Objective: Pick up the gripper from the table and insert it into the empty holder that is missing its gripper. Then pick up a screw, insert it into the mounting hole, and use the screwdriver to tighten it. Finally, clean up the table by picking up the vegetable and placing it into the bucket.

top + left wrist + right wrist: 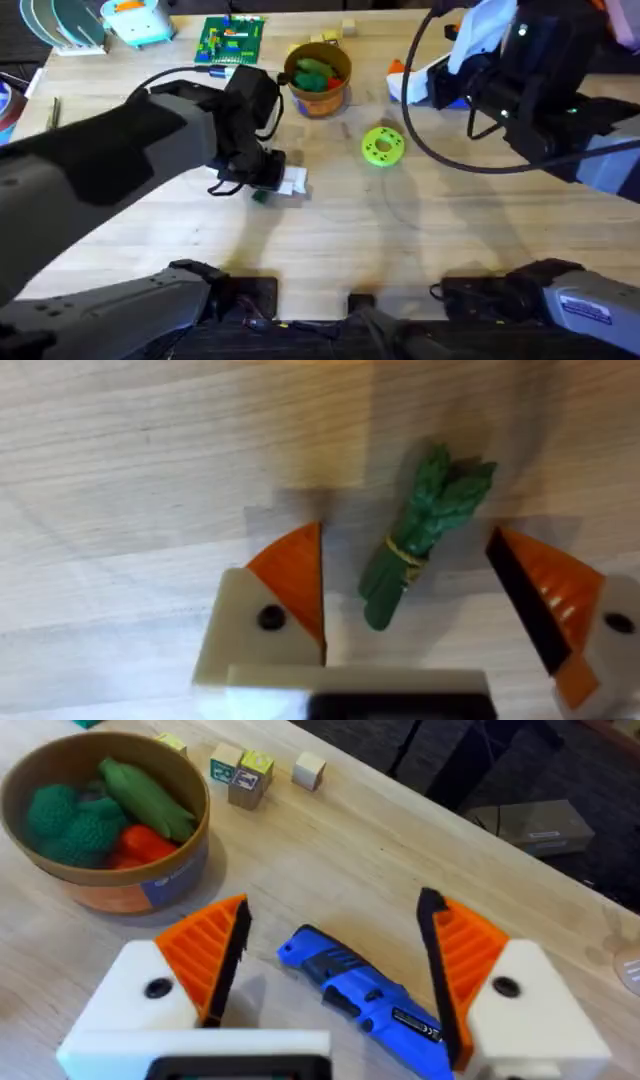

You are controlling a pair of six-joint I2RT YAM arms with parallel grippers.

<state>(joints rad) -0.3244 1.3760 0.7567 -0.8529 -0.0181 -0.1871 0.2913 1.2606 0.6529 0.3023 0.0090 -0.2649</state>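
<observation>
- Brown-orange bucket (pixel 105 870) holds green and red toy foods (pixel 95 815).
- Left gripper (pixel 410 610), well beside the bucket, hangs spread around the vegetable (pixel 420 535), which lies on the table (pixel 150 480).
- Right gripper (pixel 335 980) is spread astride the screwdriver (pixel 365 1000), near the bucket.

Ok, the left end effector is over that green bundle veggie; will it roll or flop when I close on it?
The vegetable looks like moulded plastic with a tied band, so probably stiff, not floppy. It is small, so likely light. Its rounded stalks lie flat between the left end effector's open fingers, so it may roll or skid slightly on the smooth table.
</observation>
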